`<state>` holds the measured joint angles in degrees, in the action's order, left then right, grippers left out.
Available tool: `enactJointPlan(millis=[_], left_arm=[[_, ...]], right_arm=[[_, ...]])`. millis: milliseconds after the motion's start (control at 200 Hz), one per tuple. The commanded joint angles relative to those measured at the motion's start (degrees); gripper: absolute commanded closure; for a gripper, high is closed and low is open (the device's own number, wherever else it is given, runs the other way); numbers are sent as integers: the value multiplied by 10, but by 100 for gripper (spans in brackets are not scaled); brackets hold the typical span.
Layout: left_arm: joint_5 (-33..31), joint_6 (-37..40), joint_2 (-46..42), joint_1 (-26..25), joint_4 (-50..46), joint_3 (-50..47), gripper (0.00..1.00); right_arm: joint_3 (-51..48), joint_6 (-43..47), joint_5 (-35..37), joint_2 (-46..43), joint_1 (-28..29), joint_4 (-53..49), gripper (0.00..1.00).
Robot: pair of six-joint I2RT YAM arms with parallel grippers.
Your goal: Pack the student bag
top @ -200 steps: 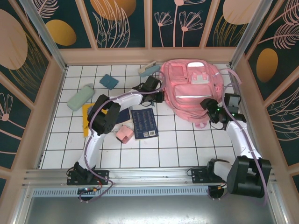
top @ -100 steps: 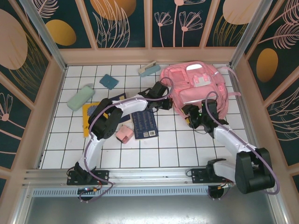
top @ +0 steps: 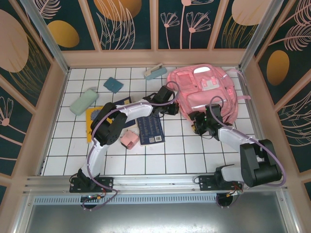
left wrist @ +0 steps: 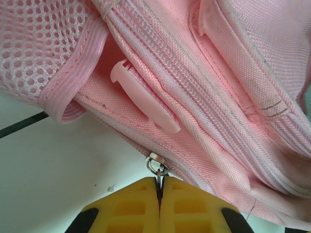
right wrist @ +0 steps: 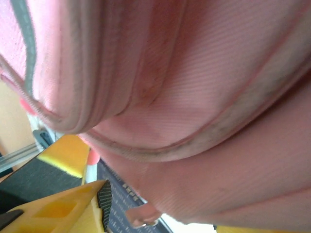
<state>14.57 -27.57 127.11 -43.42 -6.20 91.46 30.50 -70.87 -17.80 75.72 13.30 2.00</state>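
Your left gripper (top: 173,108) sits at the left edge of the student bag (top: 204,94). In the left wrist view, its yellow fingers (left wrist: 131,206) are pressed together. They pinch a small metal zipper pull (left wrist: 157,168) on the bag's lower seam, so the left gripper (left wrist: 159,183) is clamped on that pull.

Your right gripper (top: 197,122) is at the bag's near edge, the side facing the arm bases. In the right wrist view its jaws stand apart. One yellow finger with a black pad (right wrist: 103,206) shows at lower left, and a sliver of the other shows at the bottom right edge. Pink fabric of the bag (right wrist: 194,97) hangs over the gap of the right gripper (right wrist: 184,216). You cannot tell whether either pad touches it.

There is one student bag, lying flat with its front pockets up at the far right of the white tiled table (top: 175,155).

Left of the bag there are seven loose items:
- Two dark blue books (top: 149,127)
- A small pink box (top: 129,140)
- A flat yellow item (top: 91,122)
- A pale green case (top: 83,102)
- A teal square (top: 113,84)
- A pale green and white block (top: 155,72) by the far wall

The bag lies between the two grippers and touches the left one. In the left wrist view, the bag (left wrist: 218,97) shows a mesh pocket (left wrist: 43,43) and a pink plastic clip (left wrist: 146,102) just above the fingers.
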Motion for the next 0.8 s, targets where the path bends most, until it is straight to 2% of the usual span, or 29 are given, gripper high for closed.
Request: enactJointPlan(millis=[0, 75, 115, 200, 340, 490, 665, 795], left_arm=[[-2, -1, -23, 1, 5, -3, 100], [-16, 7, -16, 1, -7, 4, 100], [-24, 11, -13, 2, -10, 6, 100], [-45, 20, -1, 4, -23, 15, 100], [-101, 30, 47, 25, -93, 87, 100], [-67, 2, 80, 75, -104, 137, 100], [-60, 13, 115, 80, -133, 212, 100], [-65, 16, 123, 81, -136, 230, 100]], right_arm=[[29, 14, 51, 10, 1, -28, 62], [41, 27, 68, 14, -3, -40, 89], [48, 35, 79, 14, -6, -54, 100], [55, 55, 90, 5, -13, -74, 100], [50, 82, 92, -37, -34, -92, 100], [39, 107, 72, -72, -60, -107, 100], [29, 127, 25, -84, -66, -97, 100], [37, 125, 1, -67, -22, -62, 100]])
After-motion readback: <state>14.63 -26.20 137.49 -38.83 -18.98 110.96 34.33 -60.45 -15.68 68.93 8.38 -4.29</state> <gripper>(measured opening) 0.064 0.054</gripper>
